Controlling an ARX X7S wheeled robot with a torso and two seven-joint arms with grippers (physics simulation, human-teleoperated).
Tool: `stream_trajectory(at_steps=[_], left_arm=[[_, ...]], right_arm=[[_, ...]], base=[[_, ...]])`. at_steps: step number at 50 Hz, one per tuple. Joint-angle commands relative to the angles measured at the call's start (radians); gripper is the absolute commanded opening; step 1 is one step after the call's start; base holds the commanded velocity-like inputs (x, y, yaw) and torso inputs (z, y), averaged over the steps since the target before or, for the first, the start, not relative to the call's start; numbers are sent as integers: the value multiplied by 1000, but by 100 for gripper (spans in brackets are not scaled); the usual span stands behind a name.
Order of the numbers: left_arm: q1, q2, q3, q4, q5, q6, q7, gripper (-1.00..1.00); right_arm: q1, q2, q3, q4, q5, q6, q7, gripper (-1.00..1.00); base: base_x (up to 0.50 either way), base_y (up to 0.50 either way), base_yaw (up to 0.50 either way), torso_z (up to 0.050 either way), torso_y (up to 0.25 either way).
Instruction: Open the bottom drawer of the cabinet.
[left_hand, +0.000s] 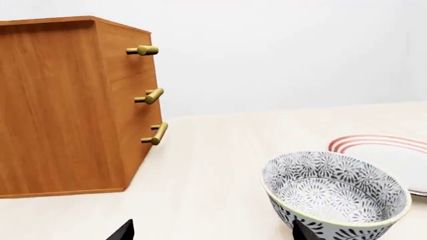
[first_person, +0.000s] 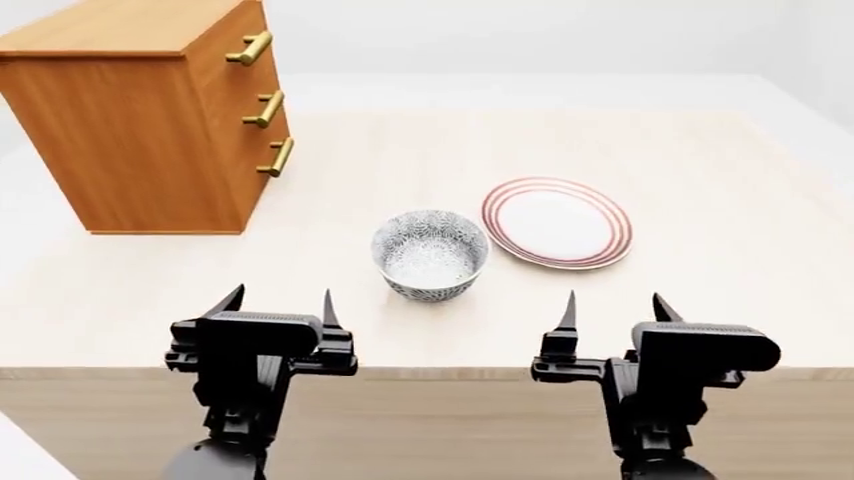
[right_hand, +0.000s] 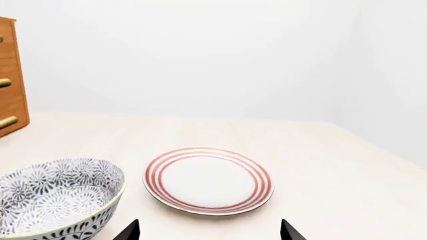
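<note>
Both pincers, the left gripper (first_person: 276, 306) and the right gripper (first_person: 611, 308), hang spread and empty at the table's (first_person: 721, 290) near edge. Beyond stand a patterned bowl (first_person: 429, 254) and a striped plate (first_person: 557, 222). The cabinet (first_person: 134, 130) stands far left, its bottom drawer (first_person: 262, 175) shut. Rigid wood, probably sliding stiffly; the brass bar handle (first_person: 279, 157) is the place to grip.

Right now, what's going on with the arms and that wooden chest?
Both end effectors, left and right, open, empty. Orange-brown wooden cabinet's bottom drawer shut, untouched. Patterned bowl mid-table.
</note>
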Motion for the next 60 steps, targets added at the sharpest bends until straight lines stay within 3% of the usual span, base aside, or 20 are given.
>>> stream_trajectory(at_steps=[1,6,60], left_arm=[[-35,-16,-4,23,-12,-46,-15,100],[-43,-21,-8,21,-19,-49,-20,100],[-45,-56,6,-10,-65,-19,-50,100]], right_arm=[[13,4,9,-40,36,25,5,100],[17,9,18,-48,68,43,-10,100],[33,38,-21,-16,73,30,33,100]], base=[[0,0,0,0,0],[15,0,0,0,0],[488,0,0,0,0]])
